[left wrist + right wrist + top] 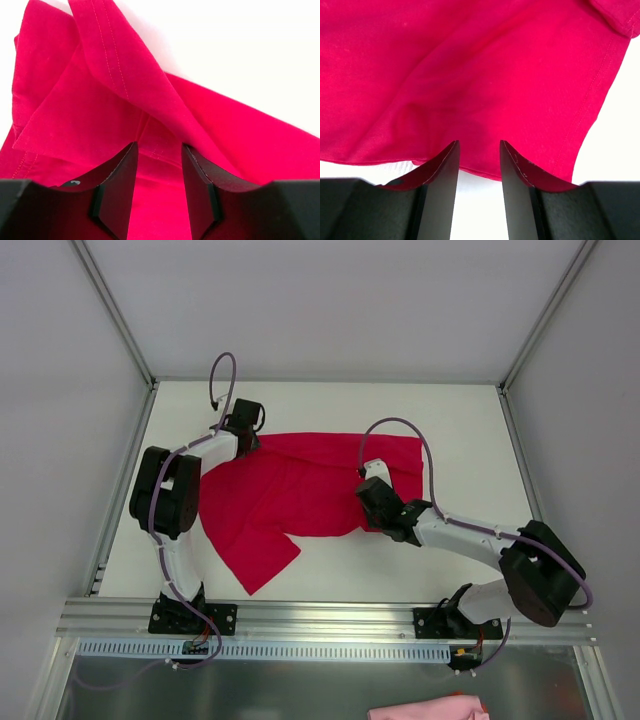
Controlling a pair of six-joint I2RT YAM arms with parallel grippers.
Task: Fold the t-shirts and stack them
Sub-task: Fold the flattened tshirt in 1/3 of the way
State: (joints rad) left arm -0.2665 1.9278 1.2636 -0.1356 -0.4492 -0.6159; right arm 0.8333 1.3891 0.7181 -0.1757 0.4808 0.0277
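One crimson t-shirt [300, 490] lies spread and rumpled across the white table, one part trailing toward the near left. My left gripper [245, 435] hovers at its far left corner. In the left wrist view its jaws [159, 150] stand apart over red cloth [90, 110], and a raised fold with a stitched hem runs just ahead. My right gripper [380, 515] is at the shirt's near right edge. In the right wrist view it [479, 147] is open, its tips just reaching the hem of the shirt [470, 75], with bare table between the fingers.
White walls with metal posts close in the table [330, 405] at the back and both sides. An aluminium rail [320, 615] runs along the near edge by the arm bases. A pink bundle of cloth [425, 708] lies below that rail at the bottom right.
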